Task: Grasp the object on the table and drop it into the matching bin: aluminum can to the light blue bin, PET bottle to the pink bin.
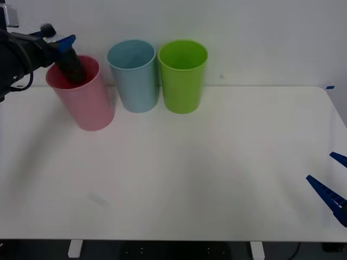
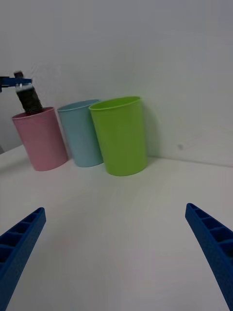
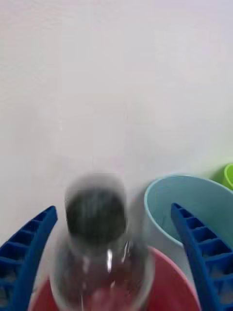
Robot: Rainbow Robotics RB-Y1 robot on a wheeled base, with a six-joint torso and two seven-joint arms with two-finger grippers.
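Over pink bin: my L gripper, fingers spread.
PET bottle: between them, blurred, base inside rim.
R gripper: fingers apart, well above table.

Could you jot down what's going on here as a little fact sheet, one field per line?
Bottle: PET bottle, blurred in the left wrist view, at the rim of the pink bin
Left gripper: left gripper, above the pink bin, fingers spread either side of the bottle
Right gripper: right gripper, open, idle well above the table's right edge
Other bins: light blue bin, green bin
Surface: table
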